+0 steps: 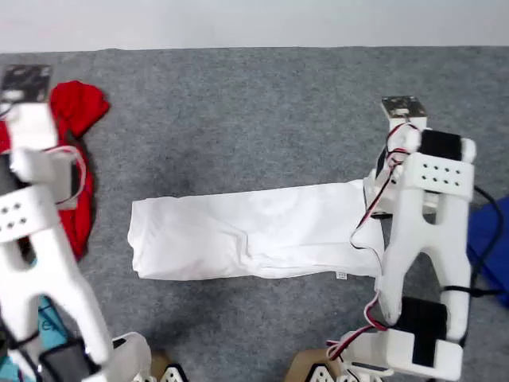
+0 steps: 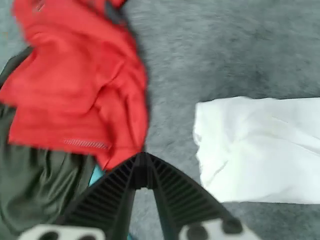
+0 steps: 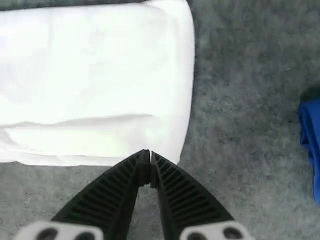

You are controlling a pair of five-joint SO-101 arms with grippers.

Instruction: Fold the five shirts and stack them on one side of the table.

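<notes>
Though apart, one white shirt (image 1: 254,231), one red (image 1: 79,107).

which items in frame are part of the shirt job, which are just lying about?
Job:
white shirt
red shirt
blue shirt
dark olive garment
teal cloth

Lying about:
grey table cover

High view fixed at the front, angled down from far, worktop (image 1: 238,103) cut off at the sides, left wrist view mounted behind left claw (image 2: 143,165), set close and aimed downward, right wrist view likewise behind right claw (image 3: 147,162), white shirt (image 1: 254,231) shared by all three.
</notes>
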